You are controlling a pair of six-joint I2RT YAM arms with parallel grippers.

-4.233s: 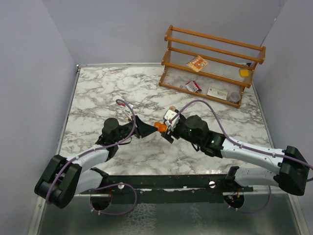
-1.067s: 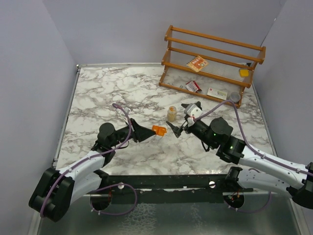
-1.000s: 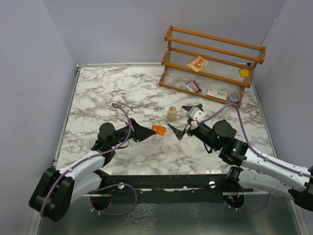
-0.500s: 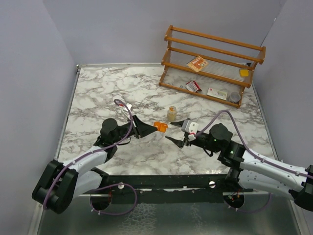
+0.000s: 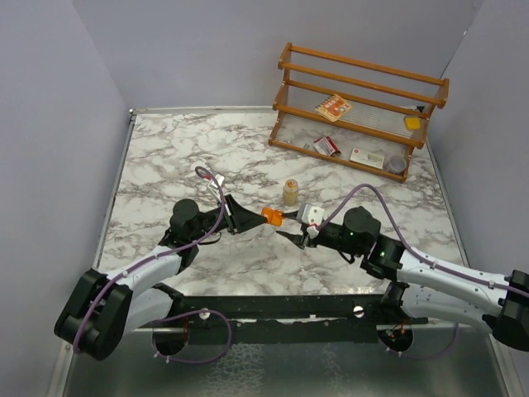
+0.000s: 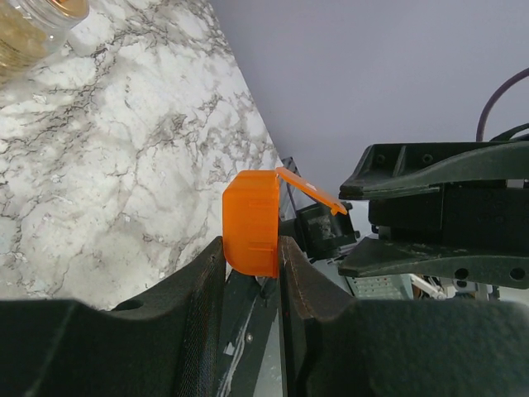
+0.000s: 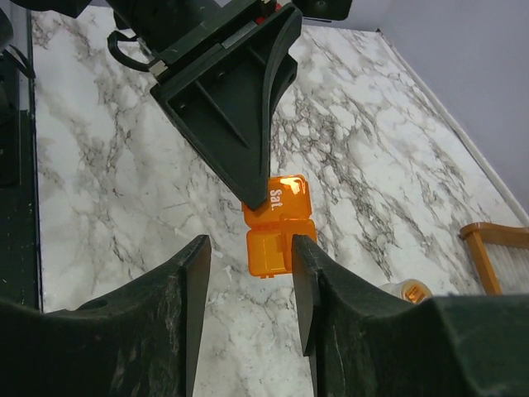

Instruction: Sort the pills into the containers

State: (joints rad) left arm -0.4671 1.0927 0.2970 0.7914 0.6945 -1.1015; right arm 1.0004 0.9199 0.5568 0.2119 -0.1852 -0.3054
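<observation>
From above, the left gripper pinches the orange box over the middle of the table. The jar stands just behind it, and the right gripper faces the box from the right, jaws apart. The left wrist view shows the box clamped between both narrow-set fingers, its lid open toward the right gripper's parted jaws. The right wrist view frames the open box, lid marked "Sat.", between its own half-spread fingers; whether they touch it I cannot tell.
</observation>
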